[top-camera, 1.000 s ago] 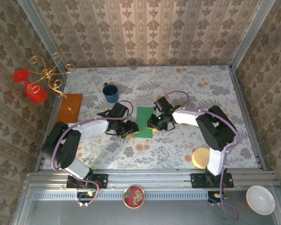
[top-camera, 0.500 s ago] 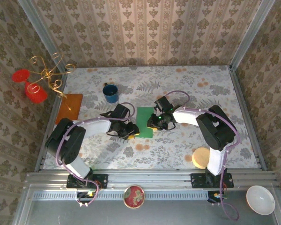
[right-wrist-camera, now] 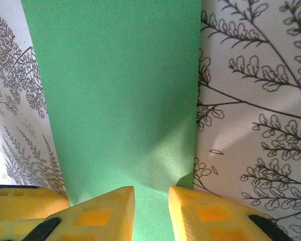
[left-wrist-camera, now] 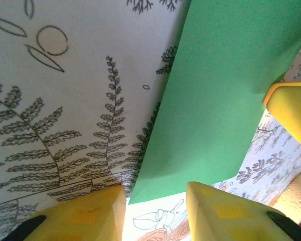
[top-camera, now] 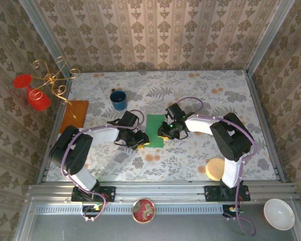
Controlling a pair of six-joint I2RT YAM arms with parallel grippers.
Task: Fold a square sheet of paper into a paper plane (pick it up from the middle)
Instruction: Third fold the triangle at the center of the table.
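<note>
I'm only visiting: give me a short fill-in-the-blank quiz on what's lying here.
The paper at centre is ___.
The mug behind it is ___.
The orange-brown sheet lies to the mug's ___.
The bowl at the near right corner is ___.
Missing words: green; blue; left; white.

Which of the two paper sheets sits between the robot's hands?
The bright green sheet, flanked by the left hand and right hand; the orange-brown sheet lies apart, far left.

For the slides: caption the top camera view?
A green paper sheet on a floral table, left gripper at its near-left corner, right gripper at its right edge.
</note>
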